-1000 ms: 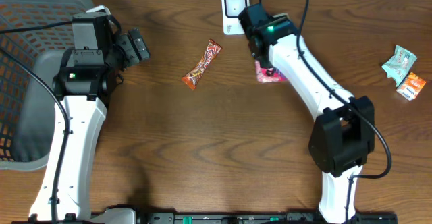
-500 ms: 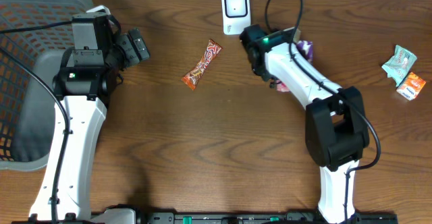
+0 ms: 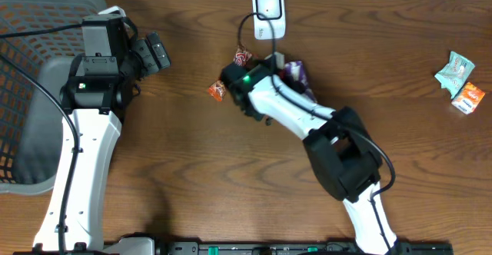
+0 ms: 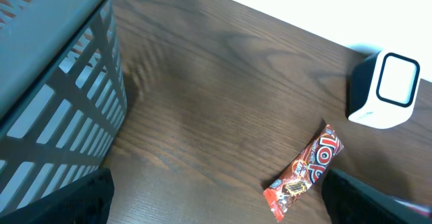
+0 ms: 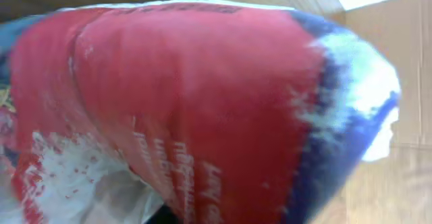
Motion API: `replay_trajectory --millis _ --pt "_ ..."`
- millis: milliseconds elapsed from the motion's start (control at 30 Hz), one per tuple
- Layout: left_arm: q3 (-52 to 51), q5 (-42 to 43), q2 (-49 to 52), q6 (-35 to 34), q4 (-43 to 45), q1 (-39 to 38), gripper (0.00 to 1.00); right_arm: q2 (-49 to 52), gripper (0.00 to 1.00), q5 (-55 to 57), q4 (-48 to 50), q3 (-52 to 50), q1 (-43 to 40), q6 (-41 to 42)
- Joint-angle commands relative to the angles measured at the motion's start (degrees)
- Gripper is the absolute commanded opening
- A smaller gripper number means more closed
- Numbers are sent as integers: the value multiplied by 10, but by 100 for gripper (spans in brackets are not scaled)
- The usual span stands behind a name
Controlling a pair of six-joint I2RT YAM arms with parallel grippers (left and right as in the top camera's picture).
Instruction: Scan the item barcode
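Closest of all, in the right wrist view, a packet [image 5: 202, 102] in red, blue and white fills the frame. It sits so tight to the lens that no finger shows.

In the overhead view the right arm [image 3: 346, 163] rises from the lower edge and bends up and left toward the upper middle. The right gripper [image 3: 286, 67] lies at the packet [image 3: 297, 72], which looks dark purple and pink from above. It is hard against the wrist. The jaws are nearly shut and just starting to open; whether the packet rests on the table [image 3: 231, 170] cannot be told.

A candy bar [image 3: 216, 91] lies slantwise under that wrist, with only its two ends showing. The left wrist view shows it [image 4: 304, 173] whole at lower right.

The left arm [image 3: 84, 147] runs up the left side. The left gripper [image 3: 159, 53] sits at upper left, well apart from the bar. Its fingers [image 4: 74, 200] are spread as wide as they go, in the bottom corners of its own view, with nothing between them.

A basket [image 3: 31, 24] fills the upper left corner. Two small snacks [image 3: 460, 82] lie at the far right edge.

Farthest, at top centre, stands the white scanner [image 3: 269, 9]. The packet is just below and to the right of it.
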Motion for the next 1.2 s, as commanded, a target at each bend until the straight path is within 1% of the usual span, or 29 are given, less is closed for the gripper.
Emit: replay_trajectory --millis 0,33,100,133,167,200,267,333,467,533,633,667,700,767,833,900,1000,1100,1167 --pt "7 -2 3 -3 0 0 98 20 26 -47 12 7 60 8" --pt "7 -2 3 -3 0 0 98 20 35 -50 17 13 75 9" --pt "7 -2 3 -3 0 0 98 20 60 -57 27 29 100 9" --pt "7 -2 3 -3 0 0 98 20 67 -63 32 38 109 9" --pt "7 -2 3 -3 0 0 98 20 77 -69 37 49 118 9" --pt "7 -2 3 -3 0 0 98 20 80 -73 38 60 124 9" --pt "7 -2 3 -3 0 0 98 20 82 -79 37 88 132 8" --pt "7 -2 3 -3 0 0 98 20 81 -78 28 119 133 8" --pt "7 -2 3 -3 0 0 98 20 83 -78 -3 198 113 8" --pt "7 -2 3 -3 0 0 98 20 84 -83 -26 235 90 5" --pt "7 -2 3 -3 0 0 98 20 79 -128 -61 281 34 -23" --pt "7 -2 3 -3 0 0 98 20 78 -153 -67 288 14 -35" --pt "7 -2 3 -3 0 0 98 20 79 -185 -71 291 -7 -51" --pt "7 -2 3 -3 0 0 98 20 82 -265 -75 291 -45 -92" --pt "7 -2 3 -3 0 0 98 20 82 -378 -82 289 -89 -137" --pt "7 -2 3 -3 0 0 98 20 79 -485 -86 287 -131 -167" --pt "7 -2 3 -3 0 0 98 20 81 -657 -84 283 -190 -218" --pt "7 -2 3 -3 0 0 98 20 83 -804 -77 272 -229 -292" --pt "7 -2 3 -3 0 0 98 20 84 -858 -72 259 -245 -323"
